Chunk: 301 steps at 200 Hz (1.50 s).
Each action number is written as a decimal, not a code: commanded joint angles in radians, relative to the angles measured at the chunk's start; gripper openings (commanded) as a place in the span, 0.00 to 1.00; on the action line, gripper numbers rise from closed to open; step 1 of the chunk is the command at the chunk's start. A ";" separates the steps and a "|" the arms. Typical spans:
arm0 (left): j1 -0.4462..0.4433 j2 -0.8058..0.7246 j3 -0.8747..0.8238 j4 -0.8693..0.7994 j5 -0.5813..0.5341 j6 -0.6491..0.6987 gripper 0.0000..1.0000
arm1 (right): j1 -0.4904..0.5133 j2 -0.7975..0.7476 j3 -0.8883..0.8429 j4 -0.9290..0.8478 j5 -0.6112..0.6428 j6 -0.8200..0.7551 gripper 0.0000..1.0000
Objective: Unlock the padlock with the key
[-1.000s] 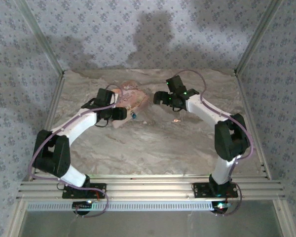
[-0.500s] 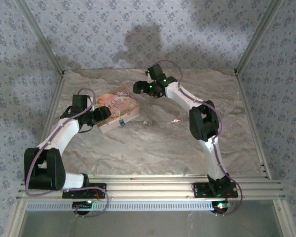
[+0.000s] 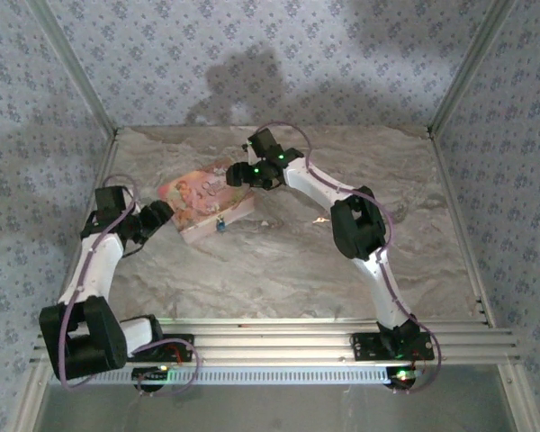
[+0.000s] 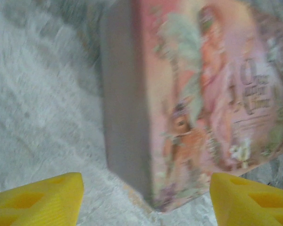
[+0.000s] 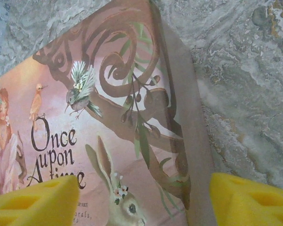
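The tiny blue padlock (image 3: pixel 221 222) hangs at the front edge of the pink picture box (image 3: pixel 198 200). The key (image 3: pixel 321 220) is a small pale glint on the marble, well to the box's right. My left gripper (image 3: pixel 165 212) is at the box's left end. In the left wrist view it (image 4: pixel 146 202) is open, with a blurred corner of the box (image 4: pixel 193 94) between its yellow fingertips (image 4: pixel 37 200) and touching neither. My right gripper (image 3: pixel 235 178) hovers over the box's back right part. It (image 5: pixel 144 200) is open above the lid (image 5: pixel 108 117), one fingertip (image 5: pixel 252 200) past the lid's edge.
The marble tabletop (image 3: pixel 279 261) is walled by patterned panels with metal corner posts (image 3: pixel 99 180). The right arm's elbow (image 3: pixel 355 225) stands close to the key.
The left arm has drawn back to the left. The right arm has swung left over the box. The box has slid and turned to the left with the padlock.
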 commanded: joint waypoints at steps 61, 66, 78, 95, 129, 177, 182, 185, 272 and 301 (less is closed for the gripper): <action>-0.081 0.159 -0.031 0.205 0.182 -0.083 0.56 | 0.010 -0.135 -0.279 0.036 0.003 -0.043 0.59; -0.099 0.177 -0.020 0.210 0.186 -0.083 0.54 | 0.010 -0.155 -0.309 0.042 0.012 -0.042 0.59; -0.141 0.220 0.011 0.215 0.192 -0.083 0.52 | 0.008 -0.207 -0.384 0.057 0.036 -0.041 0.58; -0.207 0.276 0.052 0.227 0.185 -0.088 0.51 | 0.004 -0.285 -0.490 0.066 0.082 -0.036 0.58; -0.345 0.388 0.147 0.255 0.151 -0.114 0.51 | -0.026 -0.431 -0.680 0.064 0.159 -0.006 0.58; -0.490 0.495 0.291 0.225 0.092 -0.117 0.53 | -0.116 -0.569 -0.817 0.056 0.201 0.029 0.60; -0.495 0.496 0.298 0.218 0.088 -0.115 0.54 | -0.123 -0.579 -0.821 0.054 0.202 0.027 0.60; -0.497 0.497 0.301 0.214 0.086 -0.113 0.54 | -0.126 -0.586 -0.823 0.052 0.204 0.026 0.60; -0.498 0.351 0.263 0.045 -0.032 0.014 0.60 | -0.160 -0.635 -0.816 0.000 0.211 0.019 0.64; -0.487 0.314 0.219 0.035 -0.039 0.025 0.60 | -0.141 -0.534 -0.744 -0.008 0.155 0.031 0.64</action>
